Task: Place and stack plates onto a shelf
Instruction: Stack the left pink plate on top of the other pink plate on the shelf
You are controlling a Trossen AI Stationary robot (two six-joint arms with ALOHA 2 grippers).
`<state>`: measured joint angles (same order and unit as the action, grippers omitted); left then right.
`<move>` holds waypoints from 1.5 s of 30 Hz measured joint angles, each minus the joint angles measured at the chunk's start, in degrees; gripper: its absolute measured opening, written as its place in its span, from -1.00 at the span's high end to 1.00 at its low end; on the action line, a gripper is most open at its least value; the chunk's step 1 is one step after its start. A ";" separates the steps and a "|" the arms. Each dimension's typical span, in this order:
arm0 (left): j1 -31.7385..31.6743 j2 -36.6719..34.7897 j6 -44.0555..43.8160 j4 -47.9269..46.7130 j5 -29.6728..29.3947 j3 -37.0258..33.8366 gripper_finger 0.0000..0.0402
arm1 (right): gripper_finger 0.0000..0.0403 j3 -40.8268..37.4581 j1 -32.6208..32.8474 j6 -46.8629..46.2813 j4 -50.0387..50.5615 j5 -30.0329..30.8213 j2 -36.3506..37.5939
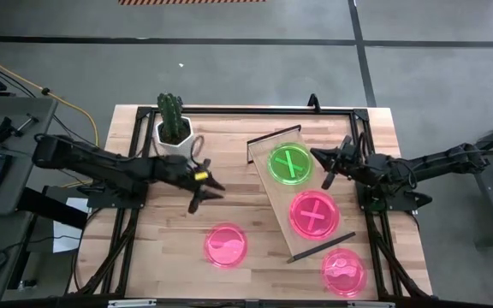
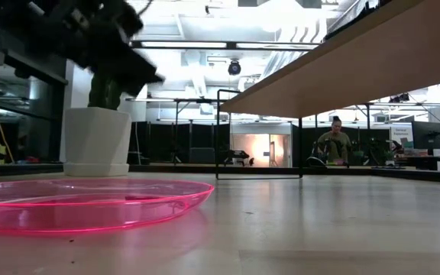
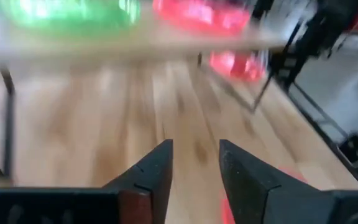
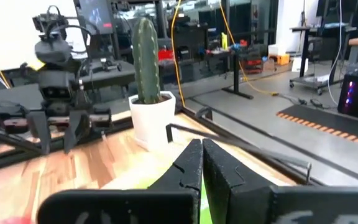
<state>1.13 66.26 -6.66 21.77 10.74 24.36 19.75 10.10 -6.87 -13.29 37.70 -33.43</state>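
Note:
The shelf [image 1: 274, 190] is a light-wood plank on thin black end rails, lying slantwise right of the table's middle. A green plate [image 1: 290, 163] and a pink plate [image 1: 313, 214] rest flat on it. Two more pink plates lie on the table, one [image 1: 226, 245] near the front middle and one [image 1: 343, 272] at the front right. My left gripper [image 1: 207, 197] hangs open over bare wood between the cactus and the front-middle plate, holding nothing. My right gripper [image 1: 327, 168] is shut and empty, beside the green plate's right edge.
A cactus in a white pot [image 1: 174, 130] stands at the far left of the table. A black frame [image 1: 255, 109] runs along the table's edges. In the low view the shelf [image 2: 357, 61] stands raised above the tabletop, and a person [image 2: 334, 143] sits far behind in the room.

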 joint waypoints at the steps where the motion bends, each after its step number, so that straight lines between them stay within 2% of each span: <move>1: 1.31 0.81 -2.44 -1.92 -1.00 0.00 0.36 | 1.00 0.00 0.01 -0.48 0.72 0.02 0.00; 9: 11.98 14.68 -27.54 -1.14 -7.04 -1.22 0.14 | 1.00 0.00 -0.01 -2.14 3.43 0.02 0.00; 15: 13.68 23.88 -40.33 3.32 -7.65 -1.05 0.10 | 1.00 0.00 -0.01 -1.86 3.79 0.03 0.00; 21: 13.67 27.06 -44.88 8.99 -5.88 -0.79 0.09 | 1.00 0.00 0.01 -2.12 5.63 0.02 0.00; 25: 14.26 27.06 -45.35 5.20 -3.10 0.51 0.09 | 1.00 0.00 0.01 -2.12 6.52 0.03 0.00; 32: 15.56 27.14 -44.46 1.07 -2.73 2.57 0.10 | 1.00 0.00 0.01 -2.12 6.68 0.04 0.00; 36: 15.52 27.17 -43.54 0.34 -3.08 2.64 0.24 | 1.00 0.00 0.01 -2.12 6.67 0.04 0.00; 39: 15.19 27.23 -42.49 -0.15 -3.30 2.56 0.52 | 1.00 0.00 0.01 -2.12 6.68 0.04 0.00; 42: 14.38 27.21 -40.78 -0.43 -2.90 2.58 0.88 | 1.00 0.00 0.01 -2.10 6.66 0.04 0.00; 45: 13.22 26.63 -40.12 -0.52 -1.04 2.44 0.95 | 1.00 0.00 0.01 -2.12 6.68 0.04 0.00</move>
<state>14.35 92.89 -46.78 21.25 9.70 26.80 19.75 10.11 -8.99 -6.61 37.74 -33.43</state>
